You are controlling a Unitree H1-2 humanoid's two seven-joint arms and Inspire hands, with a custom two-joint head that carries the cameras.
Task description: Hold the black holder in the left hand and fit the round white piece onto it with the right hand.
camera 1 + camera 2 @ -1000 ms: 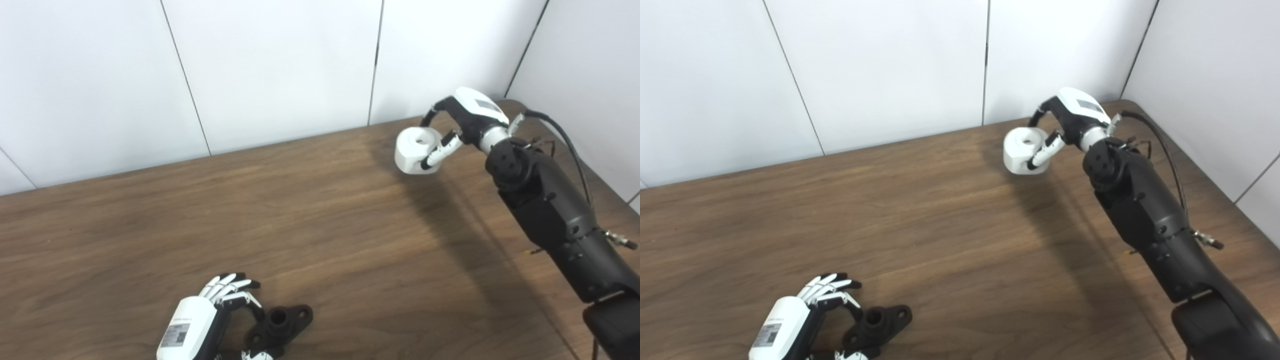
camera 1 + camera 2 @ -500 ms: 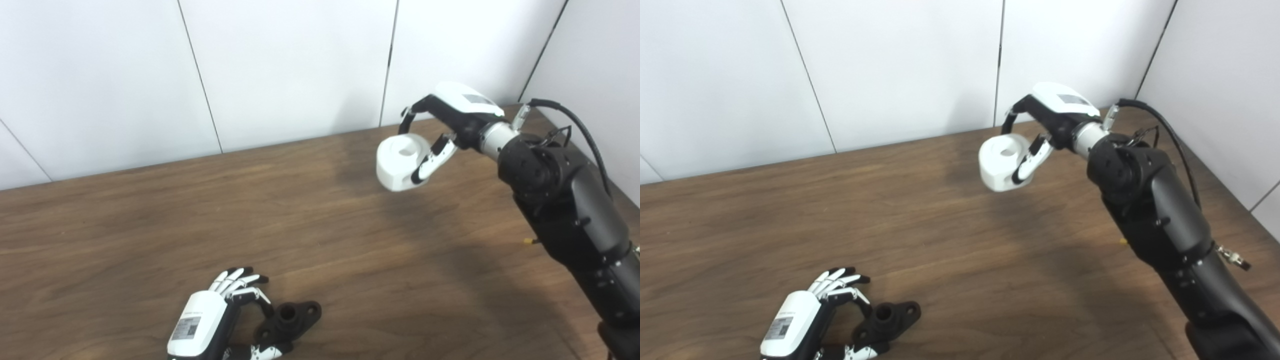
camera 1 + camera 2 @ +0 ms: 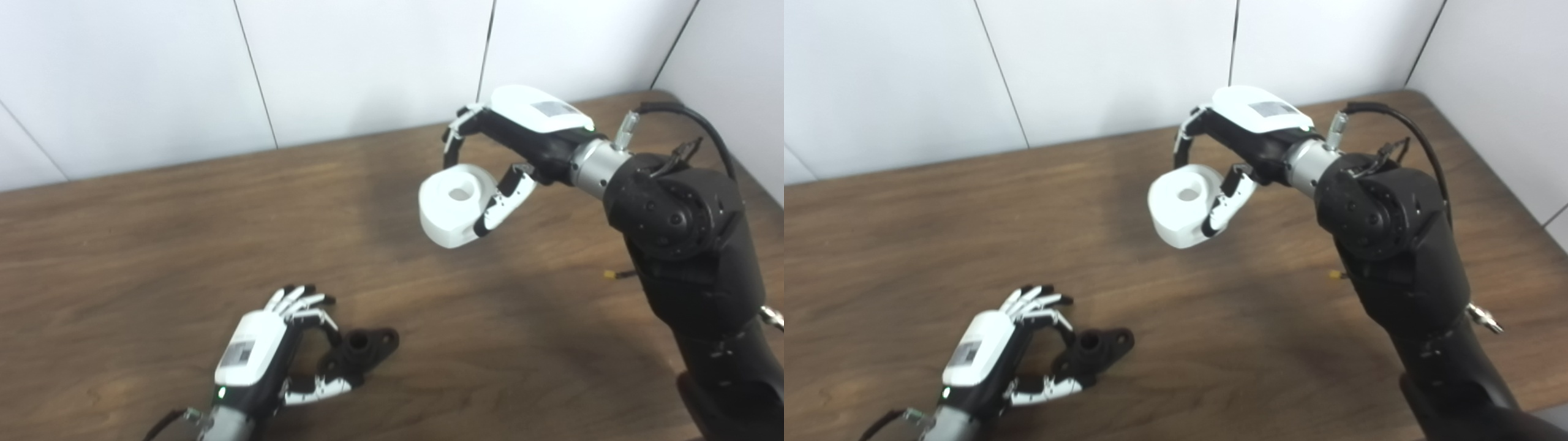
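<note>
The black holder [image 3: 362, 348] lies on the wooden table [image 3: 153, 245] near the front, its round socket facing up. My left hand [image 3: 269, 349] curls around its left end, fingers and thumb closed on it; it also shows in the right eye view [image 3: 995, 352]. My right hand [image 3: 520, 144] is shut on the round white piece [image 3: 454, 205], a thick ring with a centre hole, and holds it in the air above the table's middle right, well above and right of the holder. The piece also shows in the right eye view [image 3: 1183, 205].
White wall panels [image 3: 367, 61] stand behind the table's far edge. The table's right edge runs past my right arm [image 3: 692, 257]. A small yellow-tipped pin [image 3: 612, 275] sticks out from that arm.
My right hand has carried the white piece leftward and toward me. My left hand and the holder have come up a little from the frame's bottom; the camera has also shifted.
</note>
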